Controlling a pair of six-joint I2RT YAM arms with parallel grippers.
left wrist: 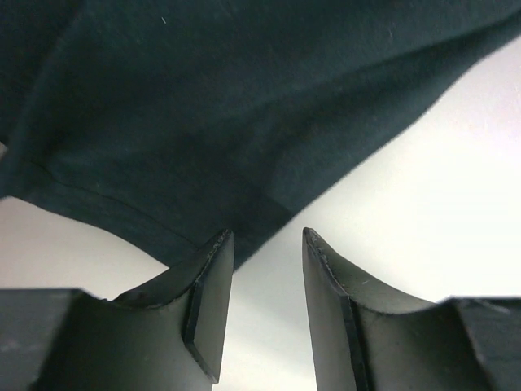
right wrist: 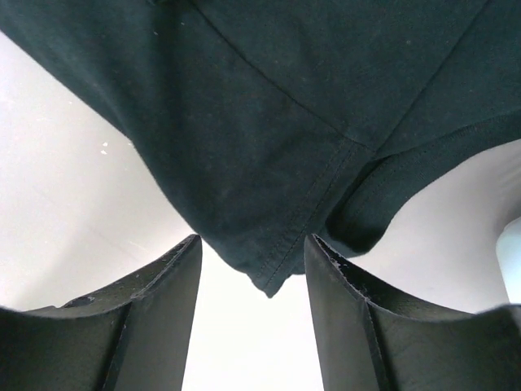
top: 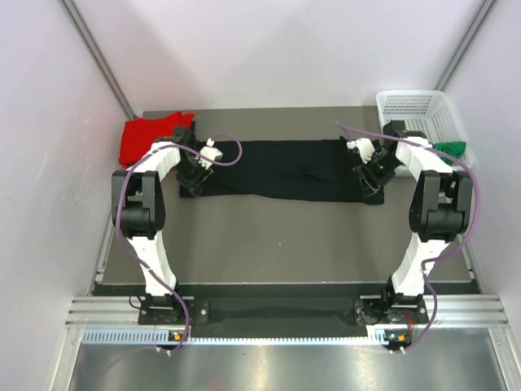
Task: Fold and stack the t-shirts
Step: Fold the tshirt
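Grey table point(top: 269, 244) holds the black shirt point(top: 293, 169) near its far edge. I see left claw point(top: 193, 181) and right claw point(top: 370, 181) released (one per end).

Left gripper point(left wrist: 267, 236) stood with jaws parted, gripping no cloth. The black t-shirt point(left wrist: 244, 106) lay flat on the pale table surface point(left wrist: 440, 204), its hemmed edge reaching the fingertips.
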